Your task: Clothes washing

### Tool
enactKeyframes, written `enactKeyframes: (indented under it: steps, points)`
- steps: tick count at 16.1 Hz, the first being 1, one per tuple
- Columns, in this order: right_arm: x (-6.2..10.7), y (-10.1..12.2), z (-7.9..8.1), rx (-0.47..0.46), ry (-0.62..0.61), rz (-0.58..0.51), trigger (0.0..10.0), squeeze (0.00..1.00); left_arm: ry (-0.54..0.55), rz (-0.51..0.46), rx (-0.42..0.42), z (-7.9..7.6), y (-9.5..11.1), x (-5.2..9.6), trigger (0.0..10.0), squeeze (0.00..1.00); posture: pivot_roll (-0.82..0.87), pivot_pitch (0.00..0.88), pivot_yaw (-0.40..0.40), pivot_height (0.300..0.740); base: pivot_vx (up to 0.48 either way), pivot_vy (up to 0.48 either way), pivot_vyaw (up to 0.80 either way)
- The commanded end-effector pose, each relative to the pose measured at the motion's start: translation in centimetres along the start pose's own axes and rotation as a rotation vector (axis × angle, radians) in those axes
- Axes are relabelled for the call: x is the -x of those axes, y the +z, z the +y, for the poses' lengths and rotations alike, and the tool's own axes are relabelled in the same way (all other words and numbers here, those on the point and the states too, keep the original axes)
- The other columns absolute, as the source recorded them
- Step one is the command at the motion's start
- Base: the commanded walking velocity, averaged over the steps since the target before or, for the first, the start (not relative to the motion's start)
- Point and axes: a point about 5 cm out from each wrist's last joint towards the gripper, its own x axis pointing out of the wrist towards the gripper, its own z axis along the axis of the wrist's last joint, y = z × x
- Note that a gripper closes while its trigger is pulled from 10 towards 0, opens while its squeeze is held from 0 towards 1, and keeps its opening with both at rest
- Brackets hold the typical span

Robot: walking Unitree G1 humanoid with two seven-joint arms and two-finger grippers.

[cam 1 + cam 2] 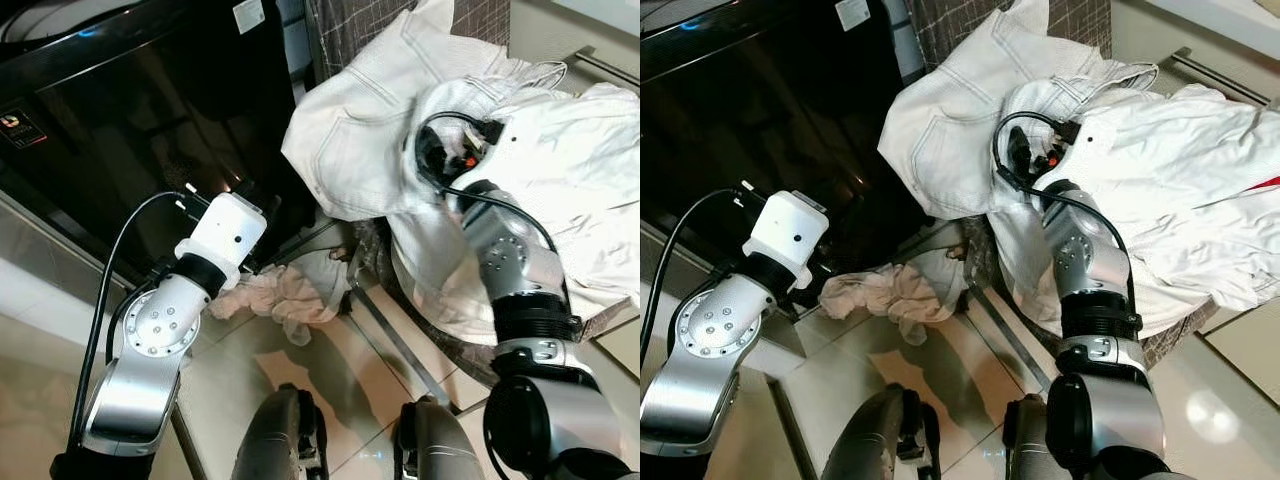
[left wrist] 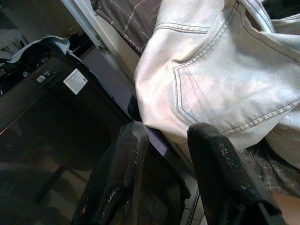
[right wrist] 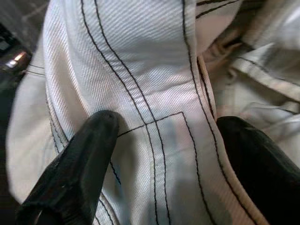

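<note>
Fingers (image 3: 75, 164) of right gripper (image 3: 161, 164) spread wide, a fold of white jeans (image 1: 350, 130) between them; jeans heaped w/ other white clothes (image 1: 570, 180) on a checked surface; left gripper (image 2: 164, 178) open, empty, near black washing machine (image 1: 130, 110); beige cloth (image 1: 285, 295) on floor.

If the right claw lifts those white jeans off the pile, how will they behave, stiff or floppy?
Probably floppy: the white jeans drape in soft folds over the pile. Likely fairly heavy for cloth, since the right wrist view shows thick twill and double seams. The right claw is spread wide against the fabric, so only a small fold may get pinched, and the legs would likely trail and snag neighbouring clothes.
</note>
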Motion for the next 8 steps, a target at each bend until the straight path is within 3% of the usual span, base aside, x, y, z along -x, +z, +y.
enactKeyframes:
  steps: [1,6,8]
  points:
    - [-0.6,1.0,2.3,-0.006,0.101,-0.046,0.0,0.00,0.013,0.006,-0.007,0.2,-0.1,0.0,10.0,0.00,0.15,0.183,0.095,0.679,0.000,0.000,0.00]
    - [-0.9,0.4,3.3,-0.012,0.134,-0.054,0.0,0.00,0.019,-0.010,0.002,-0.1,0.0,-0.9,10.0,0.00,0.12,0.152,0.075,0.679,0.000,0.000,0.00]
    - [-1.1,-0.2,3.6,-0.014,0.134,-0.045,0.0,0.00,0.034,-0.035,0.029,-0.5,0.1,-2.0,10.0,0.00,0.09,0.118,0.055,0.679,0.000,0.000,0.00]
